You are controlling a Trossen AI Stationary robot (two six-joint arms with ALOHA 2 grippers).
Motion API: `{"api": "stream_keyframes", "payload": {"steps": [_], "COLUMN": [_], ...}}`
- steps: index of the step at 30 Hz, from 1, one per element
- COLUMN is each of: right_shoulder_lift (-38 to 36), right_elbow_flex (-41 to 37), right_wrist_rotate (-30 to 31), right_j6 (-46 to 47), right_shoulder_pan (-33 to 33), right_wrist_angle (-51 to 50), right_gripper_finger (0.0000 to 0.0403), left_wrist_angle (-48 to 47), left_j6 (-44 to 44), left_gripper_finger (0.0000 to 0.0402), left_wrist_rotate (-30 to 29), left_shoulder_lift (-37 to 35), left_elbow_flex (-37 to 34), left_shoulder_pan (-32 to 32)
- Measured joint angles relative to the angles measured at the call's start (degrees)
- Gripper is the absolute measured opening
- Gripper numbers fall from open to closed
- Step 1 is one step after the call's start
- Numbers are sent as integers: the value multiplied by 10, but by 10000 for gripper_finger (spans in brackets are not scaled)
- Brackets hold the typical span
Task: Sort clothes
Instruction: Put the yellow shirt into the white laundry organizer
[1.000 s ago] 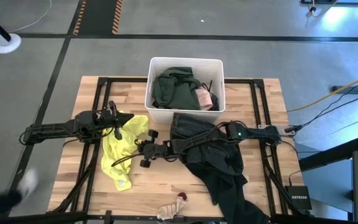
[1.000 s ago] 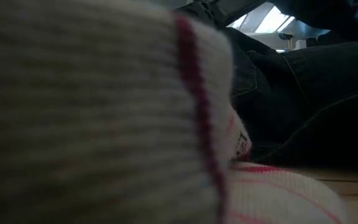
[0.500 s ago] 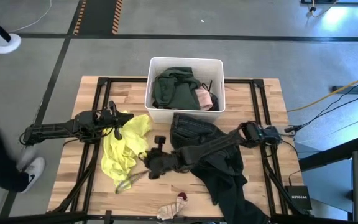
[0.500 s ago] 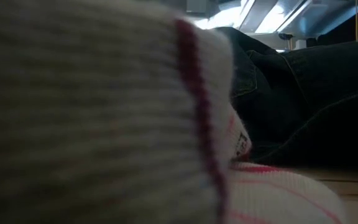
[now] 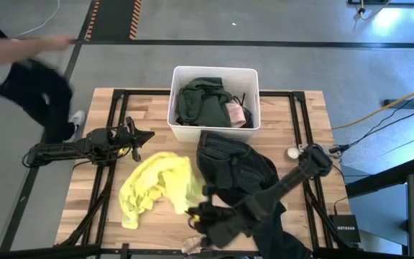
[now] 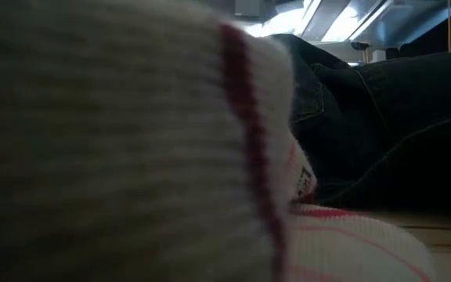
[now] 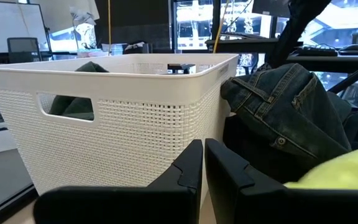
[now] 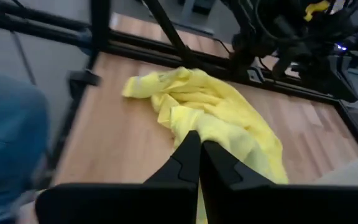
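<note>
The bright yellow top (image 5: 157,191) is partly lifted off the wood at the near left and also shows in the right wrist view (image 8: 210,112). My right gripper (image 5: 195,211) is raised at its near right end, shut on it. My left gripper (image 5: 148,134) is shut and empty (image 7: 204,149) at the left, apart from the top and facing the white bin (image 7: 104,106). Dark jeans (image 5: 232,162) and a black garment (image 5: 264,216) lie under my right arm. The dark green shirt (image 5: 200,101) and a pink piece (image 5: 236,113) lie in the bin (image 5: 214,70). A striped piece (image 6: 131,141) lies at the near edge. My right gripper pinches the yellow top's near right end (image 8: 219,134) between its two shut fingers. The fingers slant down from the table's right side. The top hangs from the fingers, stretched out toward the left.
A person (image 5: 27,72) moves past the table's far left corner. The striped piece fills most of the low view, with the jeans (image 6: 382,125) behind it. A small white round thing (image 5: 292,152) lies by my right arm's base. Bare wood (image 5: 95,208) shows at the near left.
My right gripper has gone toward the table's near edge and a little right, dragging the yellow top with it. The top has been partly lifted off the table, away from my left gripper, and spread out. The person has walked from the near left to the far left.
</note>
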Motion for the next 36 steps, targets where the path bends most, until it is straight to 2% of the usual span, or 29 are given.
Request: {"api": "stream_keyframes", "payload": {"steps": [7,14,17,24,27,31,36], "right_shoulder_lift": [-20,8,28,81,103,122,116], "right_elbow_flex": [0,-1,-2,-2,-2,-2,8], "right_wrist_rotate": [38,10,-30,-184,-224,-239,-239], "right_j6": [36,24,-3,-32,-32,-32,-40], "right_shoulder_pan": [29,-32,-69,-154,-181,-200,-204], "right_wrist_angle": [9,42,90,187,226,258,199], "right_gripper_finger": [9,9,9,14,37,98,188], "left_wrist_angle": [0,0,0,0,0,0,0], "left_j6": [0,-8,-8,-7,-6,-6,-6], "left_gripper_finger": [13,13,13,13,13,13,13], "left_wrist_rotate": [0,0,0,0,0,0,0], "left_shoulder_lift": [0,0,0,0,0,0,0], "left_elbow_flex": [0,0,0,0,0,0,0], "left_shoulder_pan": [0,0,0,0,0,0,0]}}
